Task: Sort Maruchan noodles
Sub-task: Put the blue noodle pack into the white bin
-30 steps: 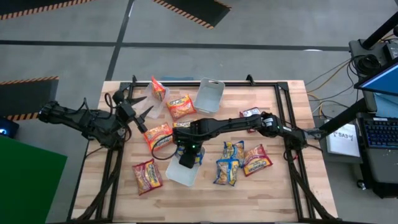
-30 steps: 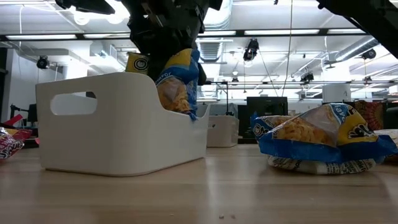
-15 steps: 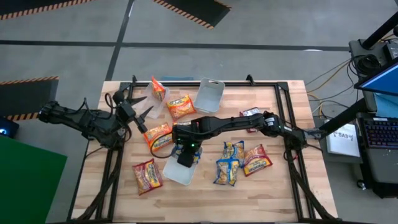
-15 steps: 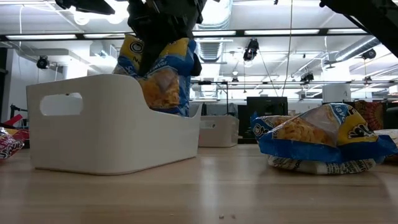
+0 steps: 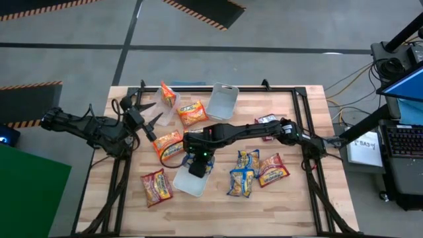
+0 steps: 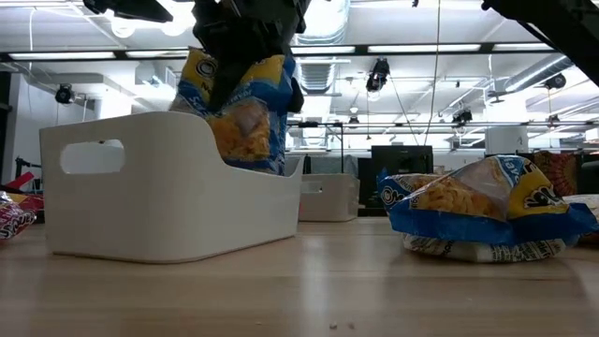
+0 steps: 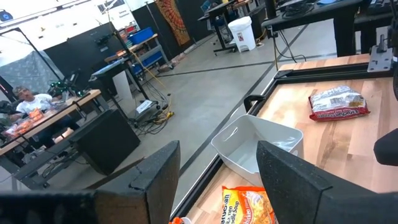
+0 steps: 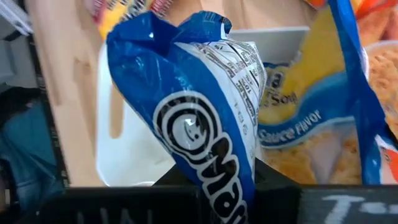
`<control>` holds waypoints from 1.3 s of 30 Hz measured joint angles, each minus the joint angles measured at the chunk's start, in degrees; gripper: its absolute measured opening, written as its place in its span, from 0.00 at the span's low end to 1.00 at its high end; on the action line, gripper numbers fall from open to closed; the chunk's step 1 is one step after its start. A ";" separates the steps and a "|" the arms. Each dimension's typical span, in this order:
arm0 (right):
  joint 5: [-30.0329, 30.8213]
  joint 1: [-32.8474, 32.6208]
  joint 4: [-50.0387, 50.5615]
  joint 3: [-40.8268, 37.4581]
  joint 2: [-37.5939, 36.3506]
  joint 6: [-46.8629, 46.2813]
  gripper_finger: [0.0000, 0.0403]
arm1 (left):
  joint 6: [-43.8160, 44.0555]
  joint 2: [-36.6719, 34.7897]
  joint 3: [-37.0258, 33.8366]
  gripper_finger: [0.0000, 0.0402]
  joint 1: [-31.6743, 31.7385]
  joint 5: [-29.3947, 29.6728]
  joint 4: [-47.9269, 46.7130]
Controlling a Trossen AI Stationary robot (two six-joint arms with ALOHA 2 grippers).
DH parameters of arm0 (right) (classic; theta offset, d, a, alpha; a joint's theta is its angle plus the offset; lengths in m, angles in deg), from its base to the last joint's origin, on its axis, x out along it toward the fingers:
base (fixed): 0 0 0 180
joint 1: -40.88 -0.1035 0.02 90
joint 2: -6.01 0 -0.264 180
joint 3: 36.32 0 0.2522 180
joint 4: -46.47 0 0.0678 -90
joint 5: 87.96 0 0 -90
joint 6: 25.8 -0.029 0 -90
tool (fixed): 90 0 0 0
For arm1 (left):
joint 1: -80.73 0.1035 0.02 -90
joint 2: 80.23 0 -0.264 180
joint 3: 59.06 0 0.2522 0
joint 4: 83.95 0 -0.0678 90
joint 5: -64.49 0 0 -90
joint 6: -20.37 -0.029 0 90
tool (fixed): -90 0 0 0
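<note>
Blue-and-yellow noodle packet (image 6: pixel 239 112) hangs pinched in the closed fingers of the right gripper (image 5: pixel 199 164), partly inside the near white bin (image 6: pixel 168 187). Beyond it, other packets (image 5: pixel 254 168) lie scattered on the wooden surface (image 5: pixel 291 198). At the far left edge, the left gripper (image 5: pixel 147 112) waits with fingers spread wide, holding nothing.

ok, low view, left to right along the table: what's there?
Red packet at the edge → white bin with the right gripper holding a blue-and-yellow packet above it → second white bin farther back → blue-and-yellow packets in a pile.
</note>
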 joint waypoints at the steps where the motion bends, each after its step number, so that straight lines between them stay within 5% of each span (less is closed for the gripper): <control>1: 0.57 0.00 0.24 -0.29 0.18 0.20 0.03 | 0.01 0.00 0.00 0.49 0.01 0.00 -0.01; 13: 4.85 -0.46 0.78 -1.47 1.71 2.03 0.04 | 0.02 0.02 0.00 0.49 0.01 0.00 -0.06; 27: 6.50 -0.50 3.57 2.01 1.70 2.93 0.35 | 0.04 0.02 0.00 0.49 -0.01 0.00 -0.10; 33: 6.81 -0.50 10.39 7.05 1.09 2.94 0.34 | 0.04 0.02 0.00 0.49 0.01 0.00 -0.11; 39: 6.99 -1.46 12.77 6.44 -0.05 3.88 0.23 | 0.04 0.02 0.00 0.49 -0.01 0.01 -0.27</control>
